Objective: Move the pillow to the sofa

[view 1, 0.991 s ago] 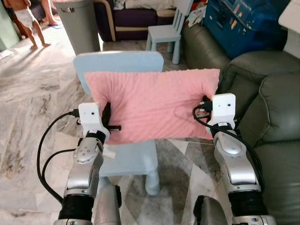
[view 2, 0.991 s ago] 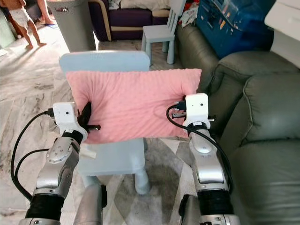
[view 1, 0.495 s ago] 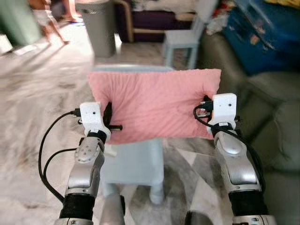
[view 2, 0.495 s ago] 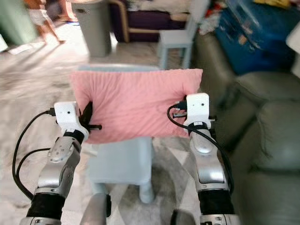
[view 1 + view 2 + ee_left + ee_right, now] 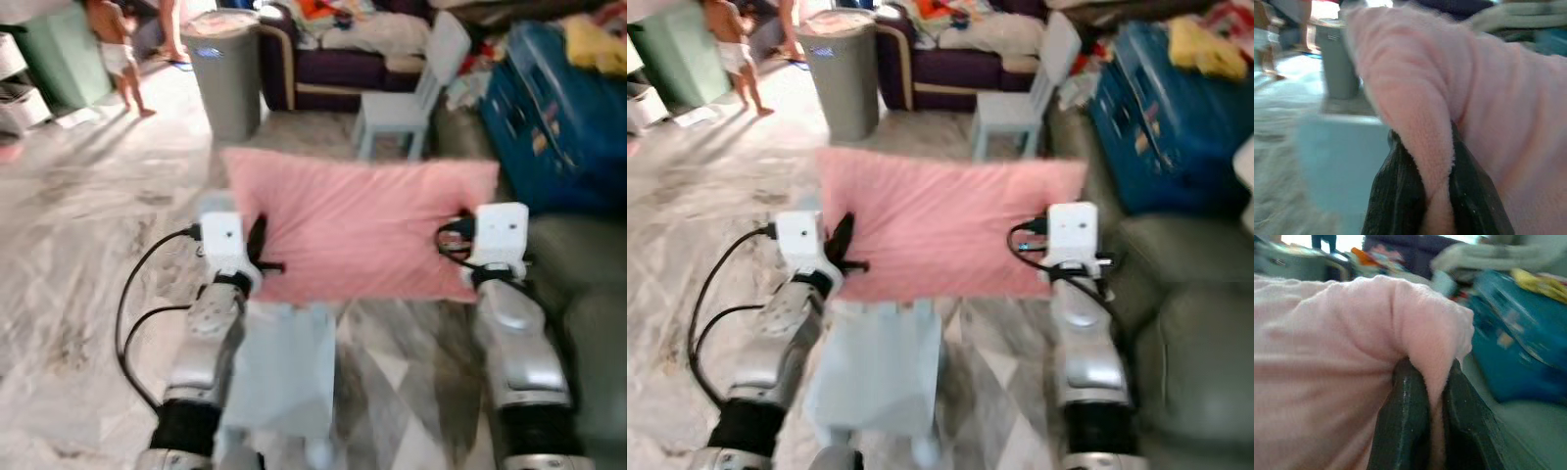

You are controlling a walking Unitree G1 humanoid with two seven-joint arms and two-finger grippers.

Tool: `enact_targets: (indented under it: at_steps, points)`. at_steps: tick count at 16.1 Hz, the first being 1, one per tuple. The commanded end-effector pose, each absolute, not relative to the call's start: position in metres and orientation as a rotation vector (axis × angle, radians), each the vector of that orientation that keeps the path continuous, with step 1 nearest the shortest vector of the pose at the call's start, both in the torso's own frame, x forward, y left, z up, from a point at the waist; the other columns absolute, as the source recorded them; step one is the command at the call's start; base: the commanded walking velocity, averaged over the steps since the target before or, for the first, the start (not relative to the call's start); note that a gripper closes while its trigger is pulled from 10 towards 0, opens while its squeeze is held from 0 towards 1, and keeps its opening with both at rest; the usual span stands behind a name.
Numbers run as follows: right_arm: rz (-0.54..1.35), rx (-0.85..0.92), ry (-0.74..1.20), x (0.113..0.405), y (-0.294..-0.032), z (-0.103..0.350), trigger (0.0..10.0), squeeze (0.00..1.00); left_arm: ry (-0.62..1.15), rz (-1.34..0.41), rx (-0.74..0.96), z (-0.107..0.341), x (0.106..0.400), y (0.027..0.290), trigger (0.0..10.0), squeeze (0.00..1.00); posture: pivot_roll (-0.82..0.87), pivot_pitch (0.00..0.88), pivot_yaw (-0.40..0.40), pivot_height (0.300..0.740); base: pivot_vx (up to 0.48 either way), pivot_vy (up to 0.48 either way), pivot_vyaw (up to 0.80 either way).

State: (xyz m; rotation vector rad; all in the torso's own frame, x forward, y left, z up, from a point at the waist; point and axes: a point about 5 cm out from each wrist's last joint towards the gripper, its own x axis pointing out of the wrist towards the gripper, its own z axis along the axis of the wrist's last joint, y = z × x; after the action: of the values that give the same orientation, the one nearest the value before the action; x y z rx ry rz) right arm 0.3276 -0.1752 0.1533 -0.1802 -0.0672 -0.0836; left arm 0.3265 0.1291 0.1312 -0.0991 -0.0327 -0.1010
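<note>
A pink pillow [image 5: 358, 227] hangs stretched between my two arms, held up above a small light-blue chair [image 5: 284, 367]. My left gripper [image 5: 257, 243] is shut on the pillow's left edge; in the left wrist view its black fingers [image 5: 1396, 196] pinch a fold of pink fabric [image 5: 1425, 127]. My right gripper [image 5: 458, 230] is shut on the pillow's right edge, with the fingers [image 5: 1405, 421] clamped on the corner [image 5: 1425, 328]. The grey-green sofa [image 5: 1195, 323] lies to my right, beside the right arm.
A blue suitcase [image 5: 558, 117] rests on the sofa's far end. A second light-blue chair [image 5: 416, 93], a grey bin [image 5: 227, 70] and a dark purple couch [image 5: 333, 49] stand behind. A person [image 5: 116, 49] stands at the far left on the marble floor.
The view has swung and tilted up, so more of the room's back shows and the picture is blurred. The pillow stays held between both grippers; the chair now sits lower in view.
</note>
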Motion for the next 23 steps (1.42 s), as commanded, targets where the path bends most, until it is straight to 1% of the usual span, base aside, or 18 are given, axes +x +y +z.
enact_targets:
  at_steps: [1,4,8,14,20,23]
  points:
    - [-0.039,-0.175,-0.136,0.332,-0.161,0.171,10.0,0.0,-0.033,-0.02,-0.085,0.13,0.325,0.151,10.0,0.0,-0.02,0.0,0.011,0.74,0.0,0.0,0.0]
    - [-0.038,-0.174,-0.139,0.331,-0.161,0.173,10.0,0.0,-0.028,-0.017,-0.077,0.129,0.324,0.15,10.0,0.0,-0.02,0.0,0.007,0.74,0.0,0.0,0.0]
    - [-0.035,-0.175,-0.14,0.333,-0.161,0.174,10.0,0.0,-0.006,-0.069,-0.035,0.129,0.325,0.144,10.0,0.0,-0.02,0.0,0.003,0.74,0.0,0.0,0.0]
    - [-0.006,-0.17,-0.13,0.331,-0.157,0.173,10.0,0.0,0.024,-0.084,-0.1,0.127,0.325,0.145,10.0,0.0,-0.02,0.0,-0.004,0.74,0.0,0.0,0.0]
    - [0.008,-0.149,-0.103,0.325,-0.157,0.167,10.0,0.0,0.059,-0.095,-0.129,0.12,0.316,0.14,10.0,0.0,-0.02,0.0,-0.008,0.74,0.0,0.0,0.0]
    - [0.012,-0.155,-0.087,0.323,-0.157,0.165,10.0,0.0,0.076,-0.097,-0.143,0.118,0.313,0.14,10.0,0.0,-0.03,0.0,-0.008,0.74,0.0,0.0,-0.76]
